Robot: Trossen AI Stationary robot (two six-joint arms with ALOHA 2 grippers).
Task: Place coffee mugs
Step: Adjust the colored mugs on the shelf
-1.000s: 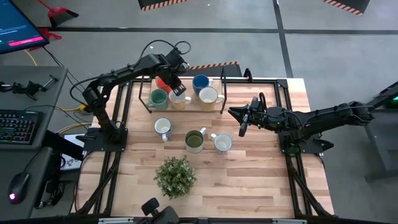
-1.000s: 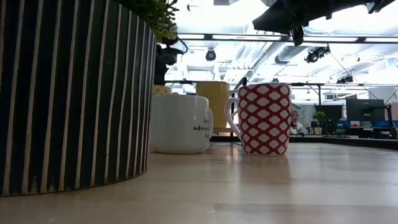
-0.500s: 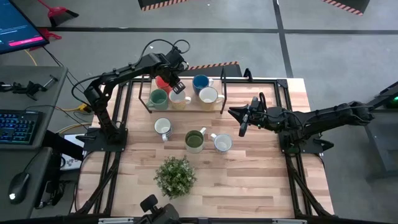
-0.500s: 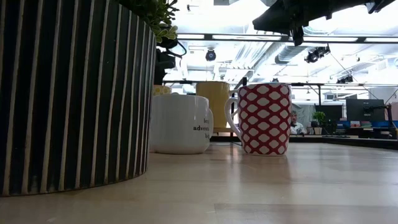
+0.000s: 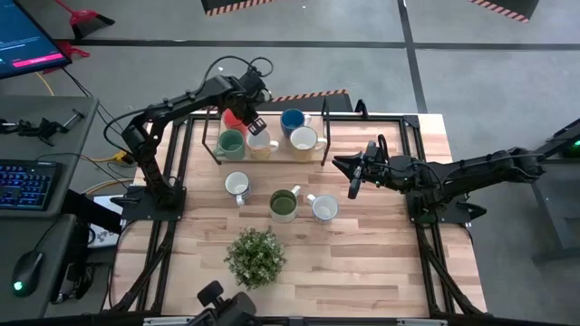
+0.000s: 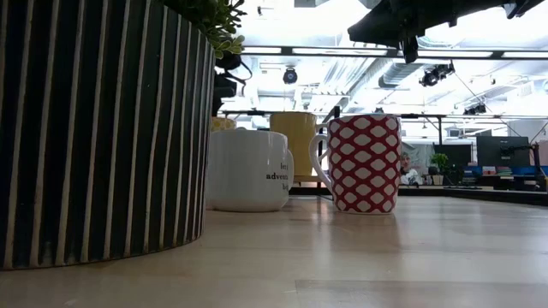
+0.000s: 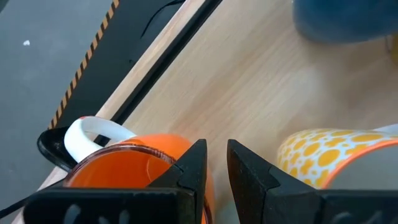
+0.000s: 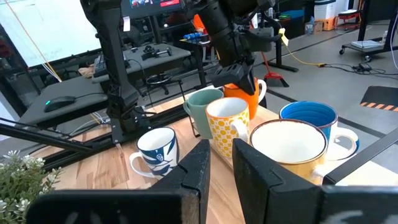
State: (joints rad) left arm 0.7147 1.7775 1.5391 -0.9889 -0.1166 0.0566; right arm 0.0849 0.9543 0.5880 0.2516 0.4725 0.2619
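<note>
My left gripper is empty, nearly closed beside the round orange ceramic mug, mug standing on the rack's back-left corner. My right gripper idles nearly closed, empty, well apart.

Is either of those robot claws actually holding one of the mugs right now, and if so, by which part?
No: the left gripper is empty, only next to the orange mug. The right gripper holds nothing.
</note>
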